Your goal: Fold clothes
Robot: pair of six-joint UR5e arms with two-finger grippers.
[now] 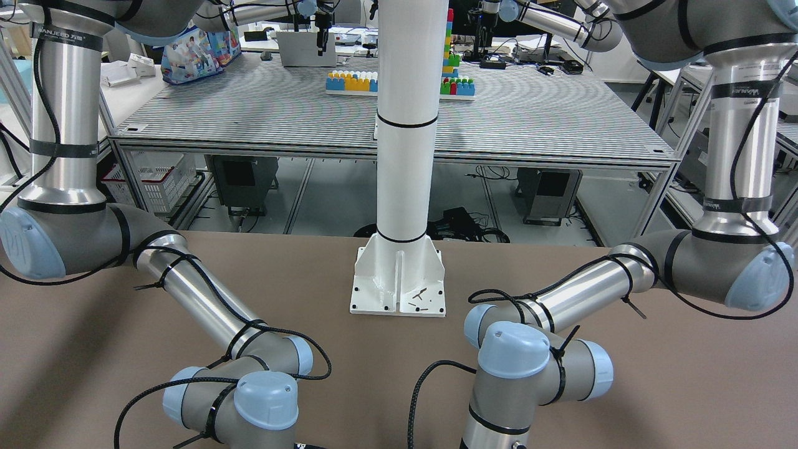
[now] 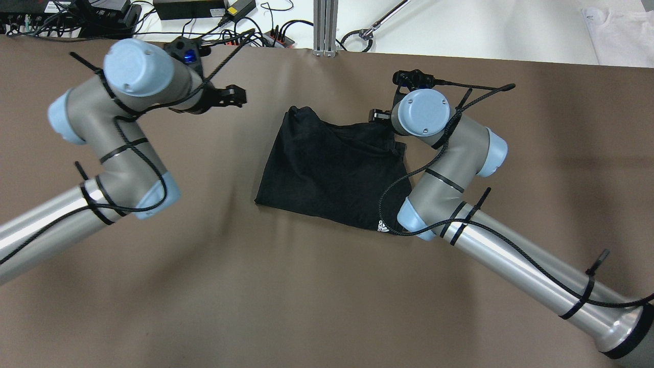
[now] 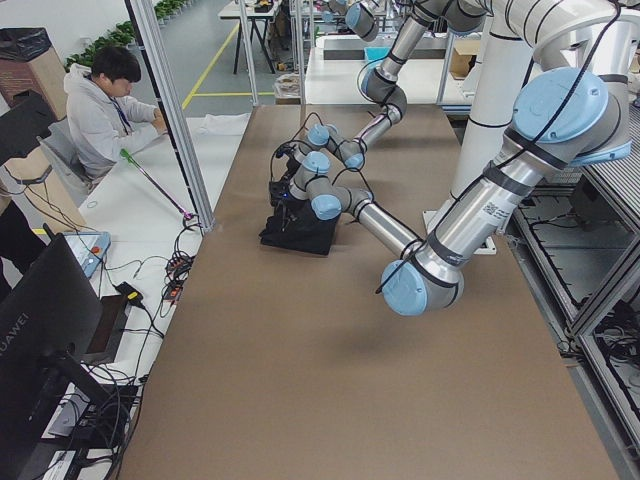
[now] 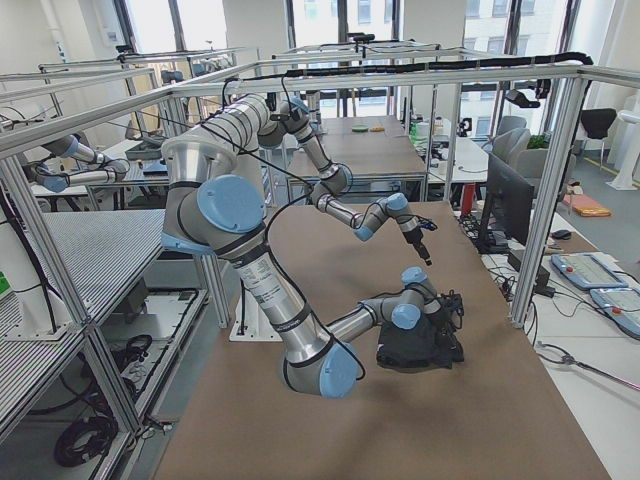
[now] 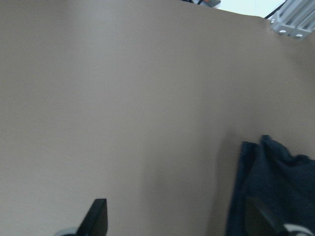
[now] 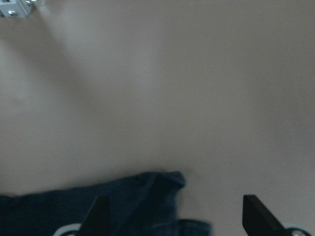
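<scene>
The black cloth [image 2: 332,168] lies partly folded and rumpled in the middle of the brown table, with a small white logo at its near right corner. It also shows in the exterior left view [image 3: 300,232] and the exterior right view [image 4: 415,345]. My left gripper [image 2: 236,96] is open and empty, apart from the cloth, off its far left corner. In the left wrist view the open left gripper [image 5: 179,221] has the cloth [image 5: 275,187] to its right. My right gripper [image 2: 379,115] is open at the cloth's far right corner, mostly hidden under its wrist. In the right wrist view the open right gripper [image 6: 177,219] is over the cloth's edge [image 6: 142,196].
The white pole's base plate [image 1: 398,293] stands at the table's robot side. Cables and power bricks [image 2: 189,7] and an aluminium post [image 2: 325,25] line the far edge. A white cloth [image 2: 621,28] lies beyond the table. A person [image 3: 105,100] sits at a side desk.
</scene>
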